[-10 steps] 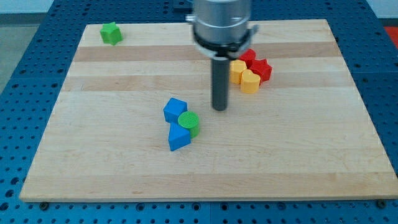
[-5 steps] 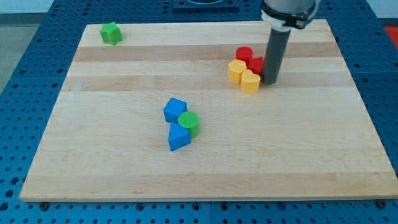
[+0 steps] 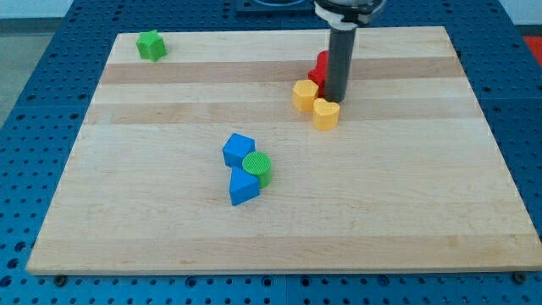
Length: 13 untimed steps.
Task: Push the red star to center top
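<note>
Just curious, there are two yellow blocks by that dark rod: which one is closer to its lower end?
The yellow heart-shaped block, just below my tip and about touching it. The yellow hexagonal block lies further toward the view's left.

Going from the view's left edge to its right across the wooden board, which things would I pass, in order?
Green block → upper blue block → green cylinder → yellow hexagon-like block → yellow heart-like block → my tip, with a red block partly hidden behind the rod.

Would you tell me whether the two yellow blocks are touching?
Apparently touching: the camera view shows no bare wood between the left yellow block and the right yellow block.
</note>
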Tool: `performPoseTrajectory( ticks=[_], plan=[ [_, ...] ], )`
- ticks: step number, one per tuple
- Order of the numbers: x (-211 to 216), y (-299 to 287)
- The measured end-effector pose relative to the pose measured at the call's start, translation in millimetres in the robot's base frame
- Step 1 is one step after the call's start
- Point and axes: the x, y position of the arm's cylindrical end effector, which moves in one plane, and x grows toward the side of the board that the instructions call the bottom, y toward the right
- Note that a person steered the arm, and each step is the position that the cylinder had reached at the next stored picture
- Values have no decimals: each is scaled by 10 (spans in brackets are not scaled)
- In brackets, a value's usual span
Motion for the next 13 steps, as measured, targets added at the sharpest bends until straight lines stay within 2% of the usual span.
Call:
performPoseTrajectory(
  ticks=[2, 5, 8, 13],
  plan=[
    [-224, 166],
    [-61, -271],
    [-82, -595],
    [-674, -791]
  ],
)
